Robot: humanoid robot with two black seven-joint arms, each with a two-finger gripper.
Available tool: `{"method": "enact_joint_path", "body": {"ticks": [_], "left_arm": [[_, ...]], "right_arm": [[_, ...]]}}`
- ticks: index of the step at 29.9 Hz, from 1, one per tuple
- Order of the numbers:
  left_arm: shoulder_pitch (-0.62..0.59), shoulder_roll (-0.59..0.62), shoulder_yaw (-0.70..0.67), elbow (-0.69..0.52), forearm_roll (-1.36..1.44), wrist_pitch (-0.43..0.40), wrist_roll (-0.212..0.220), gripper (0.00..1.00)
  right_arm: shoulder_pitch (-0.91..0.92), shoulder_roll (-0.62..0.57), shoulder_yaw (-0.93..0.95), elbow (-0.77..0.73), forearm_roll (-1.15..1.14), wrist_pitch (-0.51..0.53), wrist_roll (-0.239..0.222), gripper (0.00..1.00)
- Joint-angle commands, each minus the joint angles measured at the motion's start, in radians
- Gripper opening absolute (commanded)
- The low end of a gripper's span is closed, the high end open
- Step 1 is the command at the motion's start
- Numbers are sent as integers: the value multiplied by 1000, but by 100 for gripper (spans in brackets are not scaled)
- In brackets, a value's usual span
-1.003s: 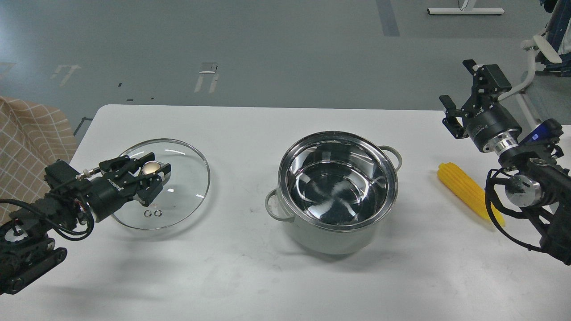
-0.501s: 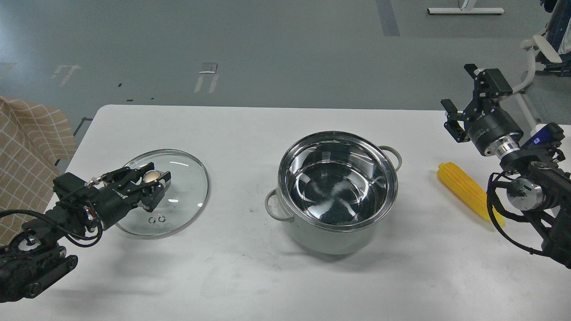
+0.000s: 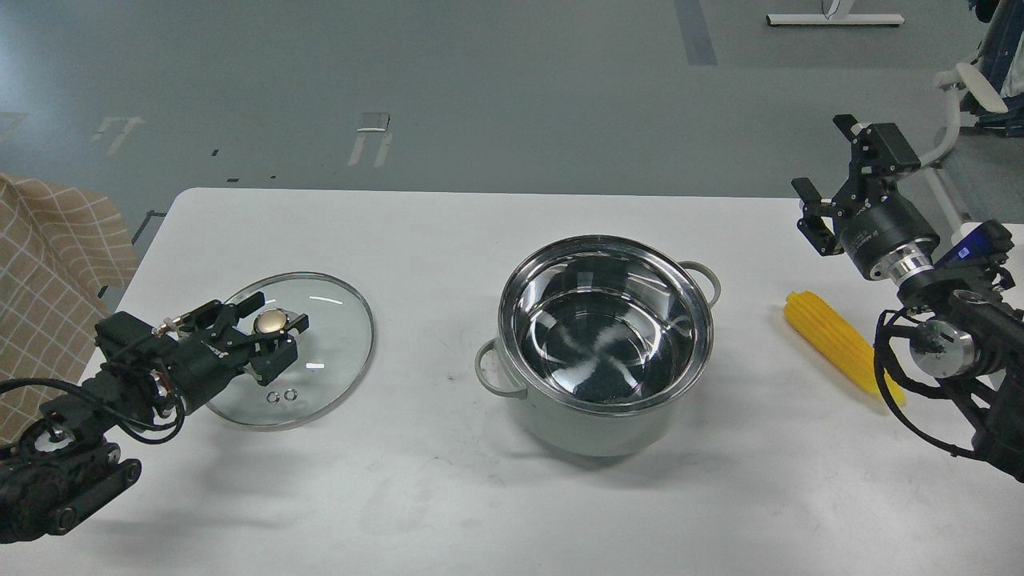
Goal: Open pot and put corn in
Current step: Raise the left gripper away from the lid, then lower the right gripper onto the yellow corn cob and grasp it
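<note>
The pot [image 3: 594,430] stands open at the table's middle, its shiny steel inside empty. The corn [image 3: 836,342] lies on the table to the pot's right, its near tip behind my right arm's cable. The glass lid [image 3: 332,320] lies flat on the table at the left. My left gripper [image 3: 282,314] is open, its fingers apart on either side of the lid's gold knob [image 3: 269,322]. My right gripper [image 3: 832,164] is open and empty, raised beyond the corn near the table's far right corner.
The white table [image 3: 448,496] ends just left of the lid and just right of the corn. A checked cloth [image 3: 48,264] hangs beyond the left edge. A chair [image 3: 968,88] stands behind the right arm.
My left gripper lowered the lid onto the table, a little nearer, and its fingers parted from the knob. The right arm shifted slightly right.
</note>
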Motion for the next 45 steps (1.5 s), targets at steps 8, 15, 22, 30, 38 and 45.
{"method": "enact_joint_path", "body": {"ticks": [8, 15, 22, 30, 38, 45], "left_arm": [[-186, 122, -20, -142, -426, -83, -1, 85], [-423, 158, -23, -212, -1011, -497, -1, 86], [-488, 164, -128, -271, -1361, -844, -1, 87], [-438, 159, -230, -363, -1438, -900, -1, 90], [-432, 162, -232, -389, -1438, -900, -1, 90], [-432, 162, -235, -397, -1438, -898, -1, 90]], "right_arm": [[21, -61, -13, 6, -78, 0, 0, 100], [148, -220, -196, 86, -484, -44, 0, 100], [257, -386, -445, 218, -890, -130, 0, 100], [251, -437, -556, 176, -1302, -156, 0, 100], [246, -370, -651, 123, -1338, -161, 0, 100], [242, -244, -767, -9, -1341, -245, 0, 96]]}}
